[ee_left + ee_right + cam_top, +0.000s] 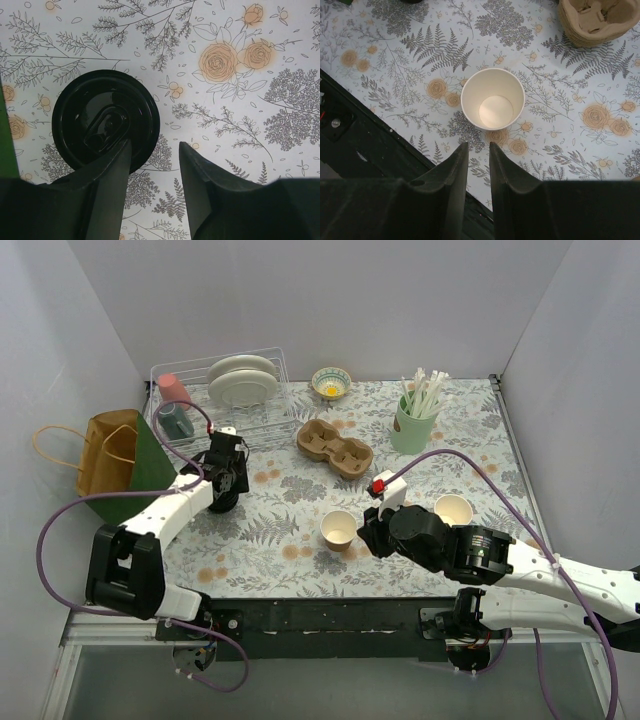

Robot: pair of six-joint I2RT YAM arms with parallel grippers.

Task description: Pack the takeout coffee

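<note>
Black-lidded takeout coffee point(105, 120) below wide left tool point(153, 145); right tool point(478, 149) narrow, lidless cup point(492, 98) ahead.

A floral tablecloth point(290, 490) covers the table. At the back left, a wire dish rack point(272, 410) holds pale plates point(243, 380), a pink cup point(172, 387) and a teal cup point(175, 420). A brown paper bag point(105, 455) with handles stands left of it. A small patterned bowl point(331, 383) sits at the back. A moulded cardboard cup carrier point(334, 447) lies mid-table, and beside it a green cup point(412, 427) holds white straws point(425, 390). Two lidless paper cups stand upright near the front, one point(339, 529) central, the other point(453, 509) to its right.
</note>
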